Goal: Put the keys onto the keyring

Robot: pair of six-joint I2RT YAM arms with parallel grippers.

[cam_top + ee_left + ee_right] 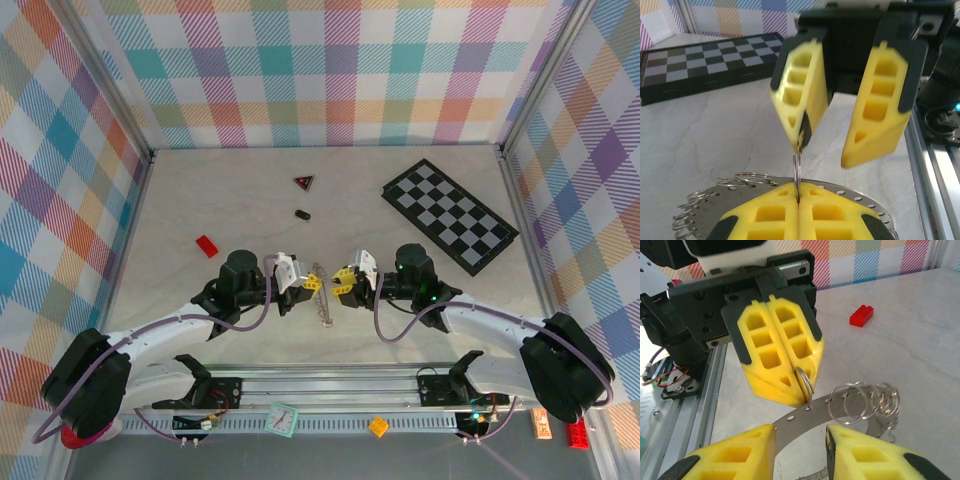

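the left gripper (310, 284) is clamped shut on a thin silvery wire loop (797, 170), which stands upright between its yellow fingertips. the right gripper (343, 285) faces it, jaws apart and empty. just beneath them is the flat silvery perforated metal keyring (795, 422), near the middle of the pale marbled table's (200, 200) near edge. tiny silvery wire loops (865, 399) are bunched along it.

white-and-black arms (165, 332), seemingly purple cables (247, 322), yellow tool fingers (885, 100).

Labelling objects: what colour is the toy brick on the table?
Brick: red, right wrist view.
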